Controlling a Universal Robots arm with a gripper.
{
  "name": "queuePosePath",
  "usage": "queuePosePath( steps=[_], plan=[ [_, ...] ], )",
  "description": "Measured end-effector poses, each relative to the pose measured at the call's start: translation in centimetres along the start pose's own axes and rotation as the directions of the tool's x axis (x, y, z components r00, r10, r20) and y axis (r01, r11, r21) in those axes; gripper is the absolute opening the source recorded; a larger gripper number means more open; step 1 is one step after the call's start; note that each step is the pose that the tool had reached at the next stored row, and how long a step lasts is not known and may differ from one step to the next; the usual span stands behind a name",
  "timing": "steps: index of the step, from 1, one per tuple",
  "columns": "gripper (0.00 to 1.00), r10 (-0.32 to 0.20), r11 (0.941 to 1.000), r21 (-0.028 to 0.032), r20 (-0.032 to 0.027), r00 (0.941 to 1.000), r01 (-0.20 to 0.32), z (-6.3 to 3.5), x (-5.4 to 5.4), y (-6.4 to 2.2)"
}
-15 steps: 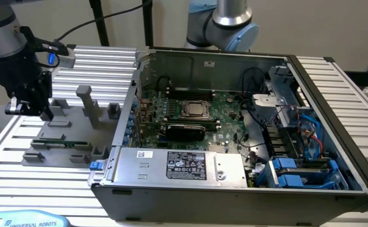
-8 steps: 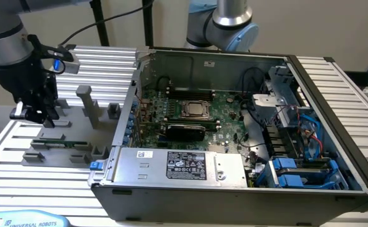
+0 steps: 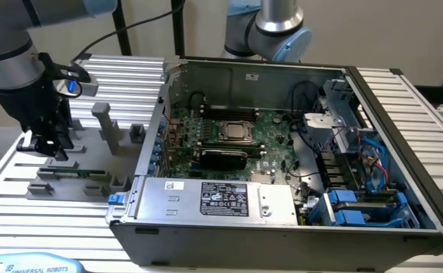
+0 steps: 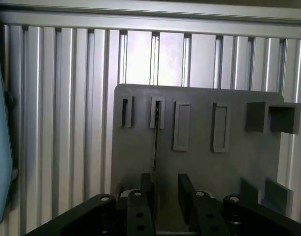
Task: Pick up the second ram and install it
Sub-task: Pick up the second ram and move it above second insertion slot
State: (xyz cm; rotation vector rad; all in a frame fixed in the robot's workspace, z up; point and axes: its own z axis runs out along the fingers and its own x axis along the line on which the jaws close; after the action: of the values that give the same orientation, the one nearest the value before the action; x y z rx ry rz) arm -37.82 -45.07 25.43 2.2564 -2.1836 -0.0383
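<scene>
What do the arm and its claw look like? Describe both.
The arm is a silver-grey cylinder with a pale blue joint cap and a black cable trailing off it. The claw is matte black, with two flat, blocky fingers and round bolt heads on its body.

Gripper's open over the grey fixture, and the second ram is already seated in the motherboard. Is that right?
Not quite. The gripper is open over the grey fixture, but the ram is not in the motherboard. The exterior view shows it sitting in that fixture, just below the gripper.
</scene>
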Motion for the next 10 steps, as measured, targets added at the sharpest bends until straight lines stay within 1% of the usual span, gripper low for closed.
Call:
queuePosePath(
  steps=[10],
  plan=[
    [0.36,-0.034,0.9994,-0.0005,-0.0006,0.9994,0.034,1.81,0.4,-0.02]
  ],
)
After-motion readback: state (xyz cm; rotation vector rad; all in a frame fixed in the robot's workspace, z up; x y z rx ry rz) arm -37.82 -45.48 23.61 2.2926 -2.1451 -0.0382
